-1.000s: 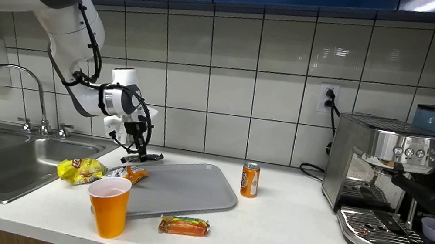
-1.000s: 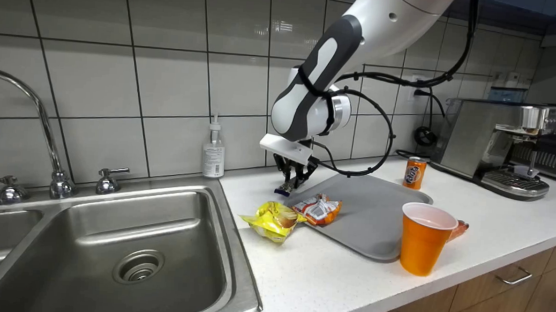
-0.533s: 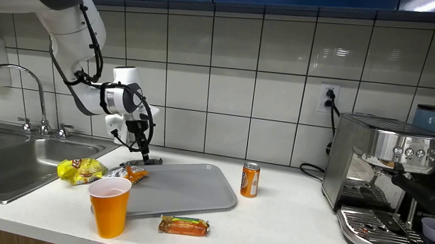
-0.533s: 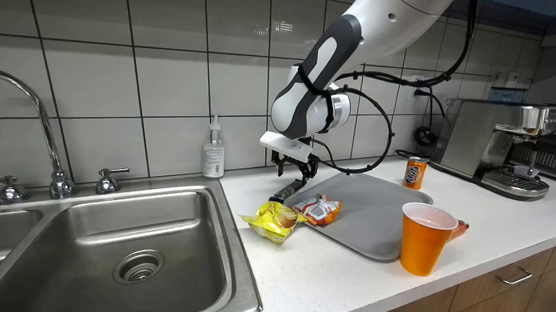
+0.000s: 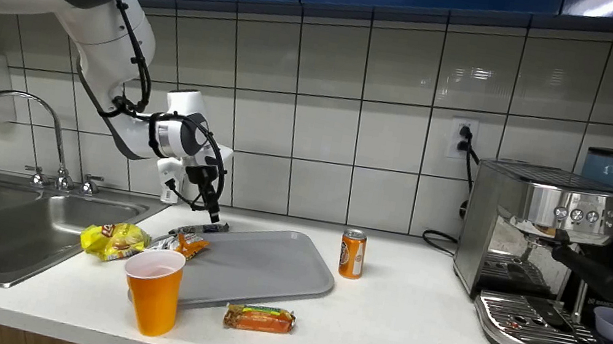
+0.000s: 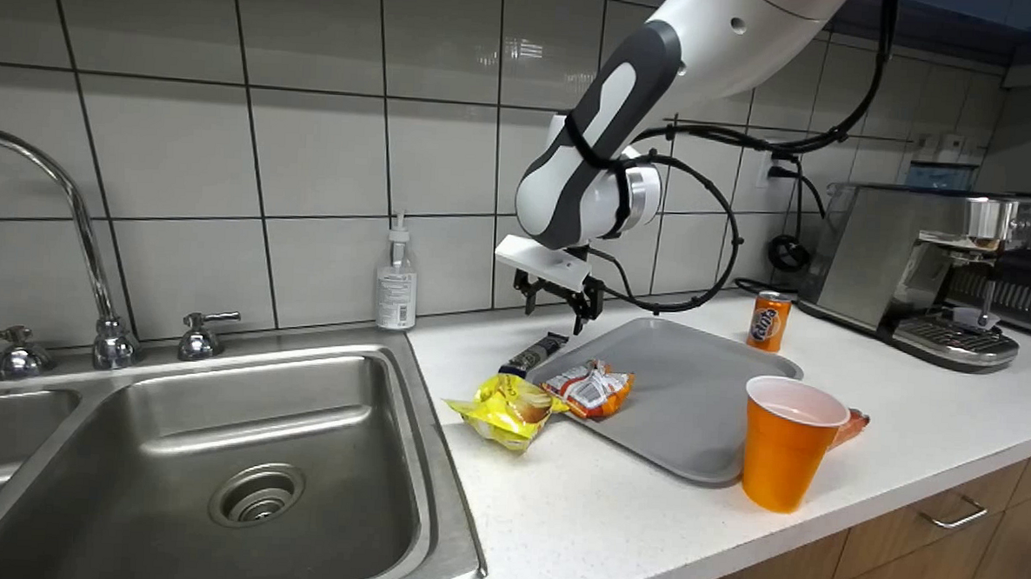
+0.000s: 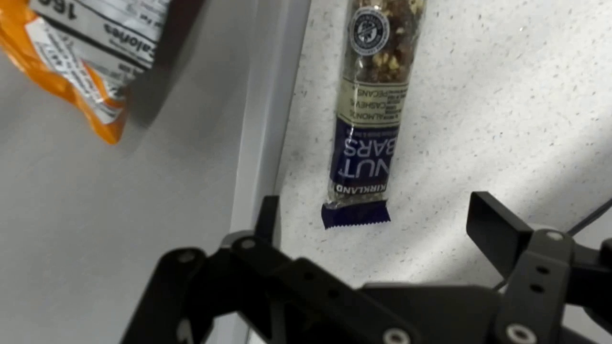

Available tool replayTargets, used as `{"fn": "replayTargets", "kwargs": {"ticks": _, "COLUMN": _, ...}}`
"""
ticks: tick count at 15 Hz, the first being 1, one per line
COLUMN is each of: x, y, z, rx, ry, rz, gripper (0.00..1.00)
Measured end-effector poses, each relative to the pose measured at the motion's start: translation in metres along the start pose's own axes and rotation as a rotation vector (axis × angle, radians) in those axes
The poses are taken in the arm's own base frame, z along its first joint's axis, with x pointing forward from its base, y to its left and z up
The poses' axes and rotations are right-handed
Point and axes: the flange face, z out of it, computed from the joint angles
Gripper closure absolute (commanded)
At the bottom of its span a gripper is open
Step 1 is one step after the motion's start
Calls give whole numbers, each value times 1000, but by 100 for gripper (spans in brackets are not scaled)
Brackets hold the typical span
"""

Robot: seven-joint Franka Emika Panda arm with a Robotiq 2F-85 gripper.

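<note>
My gripper stands wide open in the wrist view, with nothing between its fingers. Ahead of it on the white counter lies a nut bar in a clear and dark blue wrapper, its serrated end close to the gap between the jaws. In an exterior view the gripper hangs just above and behind the bar, apart from it. The bar lies alongside the rim of a grey tray. An orange and white snack bag rests on the tray's near corner, touching a yellow snack bag.
An orange cup stands at the tray's front corner, with an orange wrapped bar beside it. An orange can is right of the tray. The sink, a soap bottle and the coffee machine flank the area.
The gripper has opened and let go of the nut bar, which now lies on the counter beside the tray. The arm has risen and drawn slightly back from it.
</note>
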Motion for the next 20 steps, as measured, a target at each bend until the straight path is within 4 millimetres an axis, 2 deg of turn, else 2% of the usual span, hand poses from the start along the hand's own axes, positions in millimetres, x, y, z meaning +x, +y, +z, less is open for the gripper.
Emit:
{"fn": "replayTargets", "kwargs": {"ticks": 9, "x": 36, "y": 32, "z": -18, "rx": -8, "ry": 5, "rz": -5, "gripper": 0}}
{"fn": "replayTargets", "kwargs": {"ticks": 20, "x": 87, "y": 91, "z": -22, "rx": -29, "ry": -4, "rz": -69, "gripper": 0}}
